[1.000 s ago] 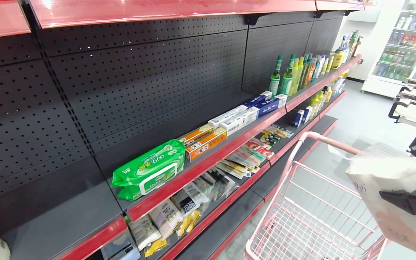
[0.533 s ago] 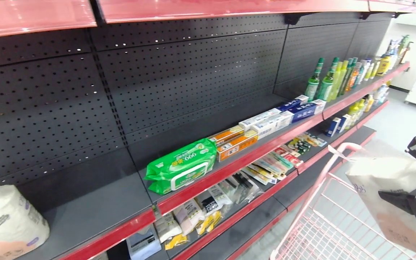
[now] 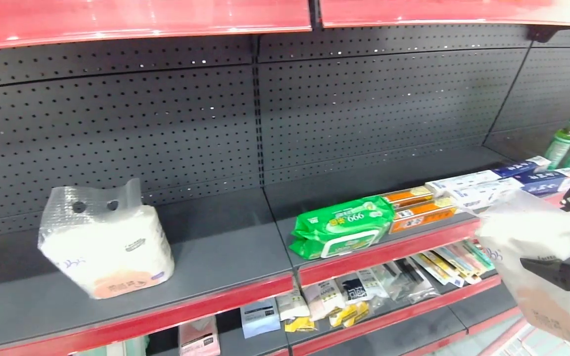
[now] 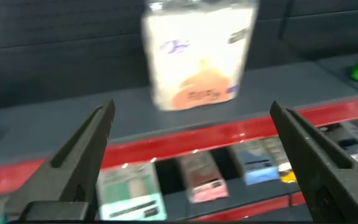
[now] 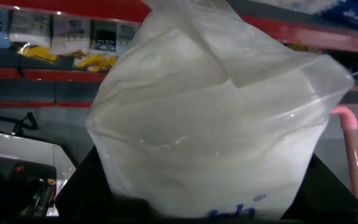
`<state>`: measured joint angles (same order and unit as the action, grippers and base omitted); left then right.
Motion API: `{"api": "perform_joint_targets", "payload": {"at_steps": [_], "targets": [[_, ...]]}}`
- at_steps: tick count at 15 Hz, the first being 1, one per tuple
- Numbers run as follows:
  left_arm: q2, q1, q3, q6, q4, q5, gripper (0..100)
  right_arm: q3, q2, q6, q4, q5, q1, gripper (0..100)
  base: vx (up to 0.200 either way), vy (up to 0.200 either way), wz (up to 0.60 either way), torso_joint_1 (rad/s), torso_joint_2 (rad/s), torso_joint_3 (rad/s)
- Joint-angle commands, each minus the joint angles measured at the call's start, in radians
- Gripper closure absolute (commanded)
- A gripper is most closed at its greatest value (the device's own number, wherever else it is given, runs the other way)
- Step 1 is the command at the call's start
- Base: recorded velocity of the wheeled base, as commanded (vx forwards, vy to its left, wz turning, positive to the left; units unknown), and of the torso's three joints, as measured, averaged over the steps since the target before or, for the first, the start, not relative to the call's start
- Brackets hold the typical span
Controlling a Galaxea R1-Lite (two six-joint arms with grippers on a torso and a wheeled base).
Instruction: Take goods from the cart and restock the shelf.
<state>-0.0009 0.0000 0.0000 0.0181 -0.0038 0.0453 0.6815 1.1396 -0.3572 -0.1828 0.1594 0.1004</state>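
My view has swung left along the shelf, so one tissue pack standing on it now shows lower left. At the right edge my right pincer pinches a second pack, ready to shelve. My left pincer is spread, empty.

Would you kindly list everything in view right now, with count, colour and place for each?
tissue pack: one, white in clear wrap, left bay of the shelf
held pack: one, white, in the right hand
wipes: apparently two stacked, green, right bay
orange boxes: two, beside the wipes
white boxes: a few, past the orange ones
blue boxes: a few, farther right
bottles: at least two, green, far right
packets: many, mixed colours, lower tier
shelf: black, red edges
cart: one, pink, under the held pack
left hand: open, facing the tissue pack
right hand: shut on the held pack
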Motion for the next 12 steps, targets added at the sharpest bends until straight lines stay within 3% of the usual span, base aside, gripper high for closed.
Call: {"api": "perform_joint_targets", "payload": {"at_steps": [1, 2, 8, 12], "targets": [[0.001, 0.0, 0.0, 0.0, -0.001, 0.001, 0, -0.003, -0.011, 0.0, 0.0, 0.002, 0.001, 100, 0.0, 0.0, 0.6, 0.007, 0.0, 0.002], [0.001, 0.0, 0.0, 0.0, -0.001, 0.001, 0, -0.008, -0.012, 0.0, 0.0, 0.003, 0.001, 100, 0.0, 0.0, 0.6, 0.002, 0.0, -0.002], [0.001, 0.0, 0.0, 0.0, -0.001, 0.001, 0, -0.014, -0.026, 0.0, 0.0, 0.003, -0.007, 100, 0.0, 0.0, 0.0, 0.0, 0.0, 0.0], [0.001, 0.0, 0.0, 0.0, -0.001, 0.001, 0, -0.016, -0.026, 0.001, 0.0, 0.003, -0.008, 100, -0.2, 0.0, 0.0, 0.006, 0.0, 0.005]]}}
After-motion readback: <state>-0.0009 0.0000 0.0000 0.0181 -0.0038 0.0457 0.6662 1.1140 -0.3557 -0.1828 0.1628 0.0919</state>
